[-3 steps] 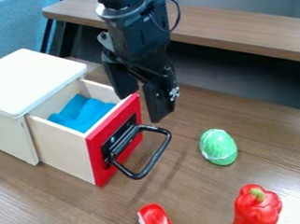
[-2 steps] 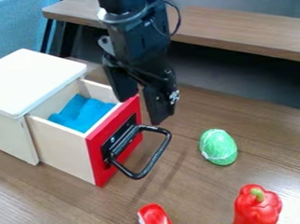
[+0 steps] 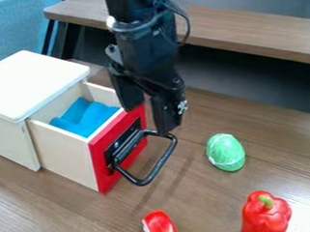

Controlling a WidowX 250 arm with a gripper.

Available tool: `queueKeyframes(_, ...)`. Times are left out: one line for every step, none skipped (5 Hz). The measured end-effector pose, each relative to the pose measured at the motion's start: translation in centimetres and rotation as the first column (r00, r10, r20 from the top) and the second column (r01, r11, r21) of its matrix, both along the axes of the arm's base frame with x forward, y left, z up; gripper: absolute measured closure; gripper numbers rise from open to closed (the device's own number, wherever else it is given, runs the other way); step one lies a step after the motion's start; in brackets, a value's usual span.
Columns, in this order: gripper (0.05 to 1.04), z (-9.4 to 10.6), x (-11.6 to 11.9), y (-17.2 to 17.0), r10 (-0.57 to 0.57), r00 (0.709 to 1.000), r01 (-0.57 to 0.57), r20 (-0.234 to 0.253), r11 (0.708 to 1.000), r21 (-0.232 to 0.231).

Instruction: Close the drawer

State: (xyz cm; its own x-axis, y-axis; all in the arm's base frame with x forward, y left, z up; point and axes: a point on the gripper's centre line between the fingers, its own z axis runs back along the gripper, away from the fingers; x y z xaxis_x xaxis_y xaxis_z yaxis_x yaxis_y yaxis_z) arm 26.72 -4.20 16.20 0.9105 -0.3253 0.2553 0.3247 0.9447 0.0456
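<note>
My gripper [image 3: 147, 119] hangs over the front right part of the drawer [image 3: 65, 146], its two fingers spread apart with nothing held between them. One finger overlaps the top corner of the red front panel [image 3: 103, 161]; the other is to its right, above the far end of the black handle [image 3: 161, 162]. Whether either finger touches the panel or handle, I cannot tell. The drawer stands pulled out of the white-topped wooden box [image 3: 33, 82], with a blue cloth [image 3: 87, 117] inside.
To the right of the drawer lies a green rounded object [image 3: 225, 152]. A red pepper [image 3: 266, 213] stands at the lower right, and another red object [image 3: 161, 226] lies at the bottom edge. Behind is a raised wooden shelf [image 3: 244, 34].
The gripper has shifted slightly down in the view. The drawer and the objects on the table look unmoved.
</note>
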Motion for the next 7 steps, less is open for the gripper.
queueKeyframes(0.085, -1.5, 0.5, -0.1, 0.033, 0.997, -0.033, -0.065, 0.999, 0.003)
queueKeyframes(0.085, -3.1, 1.0, 0.6, 0.078, 0.989, -0.077, -0.123, 0.997, 0.016)
queueKeyframes(0.085, -3.9, 1.7, 0.6, 0.091, 0.986, -0.089, -0.139, 0.996, 0.021)
queueKeyframes(0.085, -5.0, 2.2, 0.6, 0.092, 0.984, -0.087, -0.155, 0.996, 0.034)
queueKeyframes(0.085, -6.0, 2.7, 1.2, 0.108, 0.981, -0.102, -0.162, 0.994, 0.043)
queueKeyframes(0.085, -7.1, 3.0, 2.1, 0.129, 0.976, -0.122, -0.176, 0.991, 0.049)
queueKeyframes(0.085, -7.4, 3.2, 2.6, 0.139, 0.974, -0.133, -0.176, 0.990, 0.049)
